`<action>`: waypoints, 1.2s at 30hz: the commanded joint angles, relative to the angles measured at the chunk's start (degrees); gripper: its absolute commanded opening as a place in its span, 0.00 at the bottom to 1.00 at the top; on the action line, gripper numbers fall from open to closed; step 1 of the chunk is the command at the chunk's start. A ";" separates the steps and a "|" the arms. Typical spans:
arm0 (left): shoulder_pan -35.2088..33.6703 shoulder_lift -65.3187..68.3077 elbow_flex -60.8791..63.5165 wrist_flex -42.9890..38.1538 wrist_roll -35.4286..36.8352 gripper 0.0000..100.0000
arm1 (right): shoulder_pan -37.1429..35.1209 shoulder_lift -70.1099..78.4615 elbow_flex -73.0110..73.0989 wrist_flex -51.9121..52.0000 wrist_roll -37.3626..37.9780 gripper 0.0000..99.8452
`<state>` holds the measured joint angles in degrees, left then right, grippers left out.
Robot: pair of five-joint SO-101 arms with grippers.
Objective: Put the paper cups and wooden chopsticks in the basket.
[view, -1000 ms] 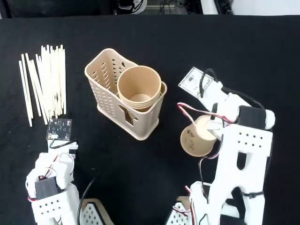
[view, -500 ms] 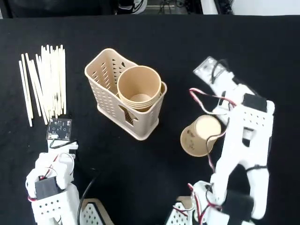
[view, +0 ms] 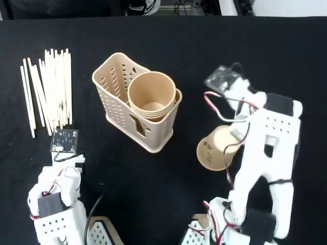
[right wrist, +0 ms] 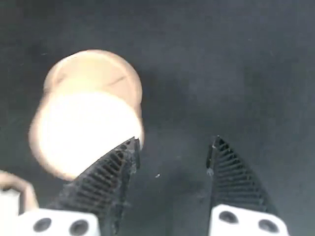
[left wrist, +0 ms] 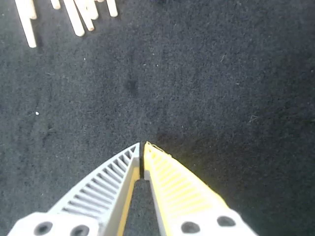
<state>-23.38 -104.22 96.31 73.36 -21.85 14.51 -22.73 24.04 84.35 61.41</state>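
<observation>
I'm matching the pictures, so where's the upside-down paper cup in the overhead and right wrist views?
High view: paper cup stands upside down right of the basket, partly under the right arm.
Right wrist view: paper cup beside one finger of the open right tool.
Shared landmark: the right arm.

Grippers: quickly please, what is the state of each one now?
Left gripper: closed, holding nothing.
Right gripper: open, holding nothing; the paper cup lies beside it.
</observation>
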 commanded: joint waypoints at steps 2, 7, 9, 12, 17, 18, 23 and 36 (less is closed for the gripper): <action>0.22 -0.09 1.01 0.26 -0.26 0.03 | -4.92 -6.99 3.12 1.76 2.02 0.24; 0.22 -0.09 1.01 0.26 -0.26 0.03 | -7.12 -9.63 10.07 -4.04 1.76 0.24; 0.22 -0.09 1.01 0.26 -0.26 0.03 | -6.86 -9.19 11.56 -7.38 1.67 0.24; 0.22 -0.09 1.01 0.26 -0.26 0.03 | -5.80 -8.66 12.44 -11.87 1.58 0.24; 0.22 -0.09 1.01 0.26 -0.26 0.03 | -2.99 -7.43 12.35 -21.71 -1.41 0.24; 0.22 -0.09 1.01 0.26 -0.26 0.03 | -2.64 -6.81 12.35 -23.12 -1.41 0.24; 0.22 -0.09 1.01 0.26 -0.26 0.03 | -2.37 -2.15 12.00 -29.01 -1.58 0.24; 0.22 -0.09 1.01 0.26 -0.26 0.03 | -0.44 10.15 4.09 -47.30 -10.29 0.24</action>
<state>-23.38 -104.22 96.31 73.36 -21.85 12.22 -13.67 34.42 38.55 53.49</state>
